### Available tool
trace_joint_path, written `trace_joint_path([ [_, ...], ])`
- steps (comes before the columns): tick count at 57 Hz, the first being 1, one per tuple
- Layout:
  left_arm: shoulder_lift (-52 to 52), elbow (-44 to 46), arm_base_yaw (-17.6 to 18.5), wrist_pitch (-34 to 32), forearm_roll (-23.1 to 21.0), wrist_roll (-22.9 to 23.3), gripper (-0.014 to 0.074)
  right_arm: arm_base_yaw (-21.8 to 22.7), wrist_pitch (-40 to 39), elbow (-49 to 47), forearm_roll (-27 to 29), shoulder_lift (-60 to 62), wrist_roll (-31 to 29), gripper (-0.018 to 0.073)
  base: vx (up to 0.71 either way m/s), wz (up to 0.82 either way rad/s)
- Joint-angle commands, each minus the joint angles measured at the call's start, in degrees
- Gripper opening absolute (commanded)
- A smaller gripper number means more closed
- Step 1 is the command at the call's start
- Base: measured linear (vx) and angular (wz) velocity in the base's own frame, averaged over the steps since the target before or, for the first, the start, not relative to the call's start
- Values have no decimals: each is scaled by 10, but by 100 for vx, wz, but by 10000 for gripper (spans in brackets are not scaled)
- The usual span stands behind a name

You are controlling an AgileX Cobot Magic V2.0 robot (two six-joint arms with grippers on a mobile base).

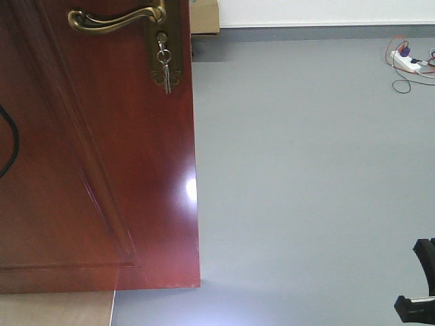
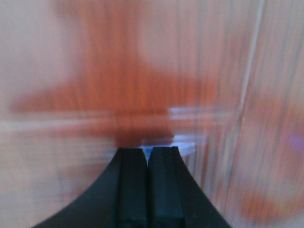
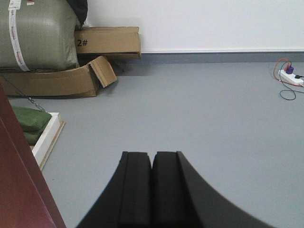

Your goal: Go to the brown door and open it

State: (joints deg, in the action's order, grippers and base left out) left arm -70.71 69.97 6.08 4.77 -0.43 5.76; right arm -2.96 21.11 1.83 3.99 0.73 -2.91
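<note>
In the front-facing view, we saw the brown door filling the left half of the frame, its free edge running down to the grey floor. Its brass lever handle sat at the top left, with a key hanging in the lock just below. Open floor lay beyond the edge, so we judged the door already partly swung. A power strip with loose cables lay at the far right near the wall.

In the left wrist view, the left gripper had its 2 fingers pressed together, holding nothing, very near a blurred reddish wood surface we took for the door.

In the right wrist view, the right gripper was likewise closed and empty, pointing over bare floor. Cardboard boxes and a green sack stood against the far wall at the left.

We judged the main risk to be the left fingers slipping across the glossy panel, or the base clipping the door edge.
</note>
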Motion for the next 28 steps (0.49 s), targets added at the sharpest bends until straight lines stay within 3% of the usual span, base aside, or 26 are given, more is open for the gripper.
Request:
trace_joint_path([
  [1, 14, 21, 1, -86, 9, 13, 67, -1, -45, 2, -2, 3, -4, 0, 0, 0],
  [14, 56, -40, 1, -109, 14, -26, 67, -1, -45, 2, -2, 3, -4, 0, 0, 0],
  [28, 170, -226, 1, -210, 14, -36, 67, -1, -45, 2, -2, 3, -4, 0, 0, 0],
])
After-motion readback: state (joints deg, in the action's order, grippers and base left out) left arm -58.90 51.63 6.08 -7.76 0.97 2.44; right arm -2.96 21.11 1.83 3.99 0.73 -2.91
